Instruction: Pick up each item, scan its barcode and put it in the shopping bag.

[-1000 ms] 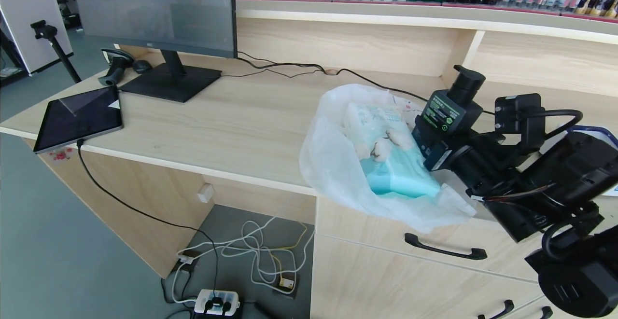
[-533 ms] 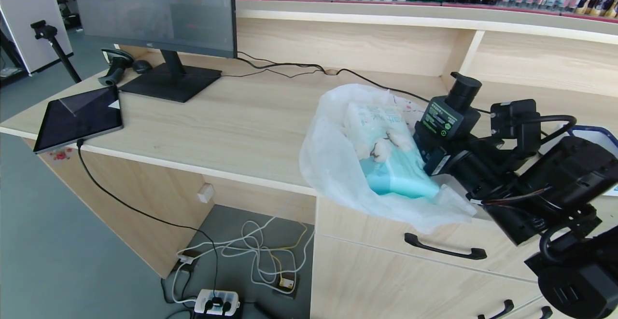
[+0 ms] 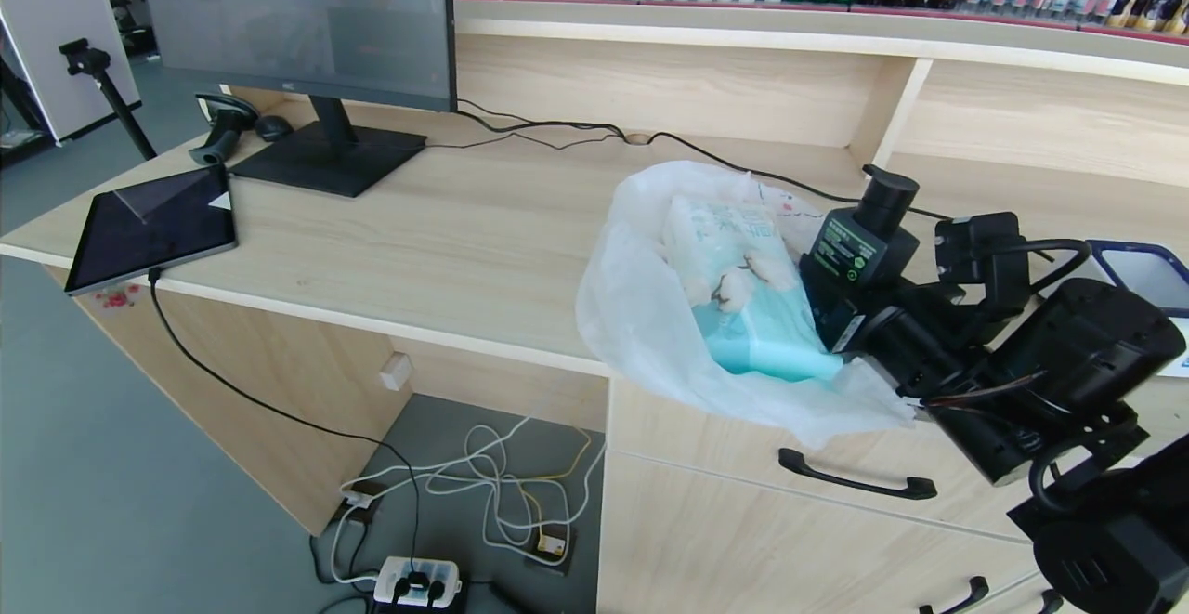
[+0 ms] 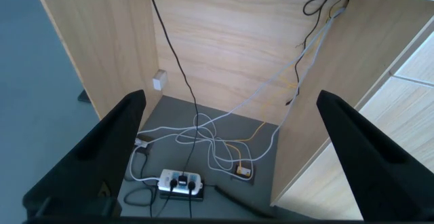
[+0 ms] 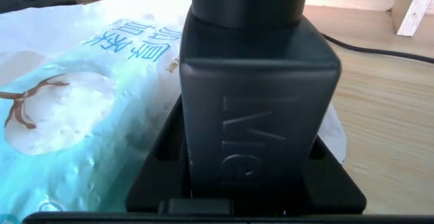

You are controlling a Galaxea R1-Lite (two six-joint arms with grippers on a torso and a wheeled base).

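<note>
A black bottle (image 3: 859, 238) is clamped in the right gripper (image 3: 839, 309) at the 3 o'clock edge of the shopping bag (image 3: 641, 317), just beside the teal pack (image 3: 743, 326) laid inside it.

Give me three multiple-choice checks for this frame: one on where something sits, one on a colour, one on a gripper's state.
1. Where is the teal pack?
A) inside the shopping bag
B) on the tablet
C) on the shelf
2. What colour is the label on the black bottle?
A) red
B) green
C) yellow
3. How is the left gripper?
A) shut on a cable
B) shut on the bottle
C) open, empty

Answers: 1 A, the bag's white plastic surrounds the pack. 2 B, the head view shows it green. 3 C, its fingers stand wide apart, gripping nothing.
</note>
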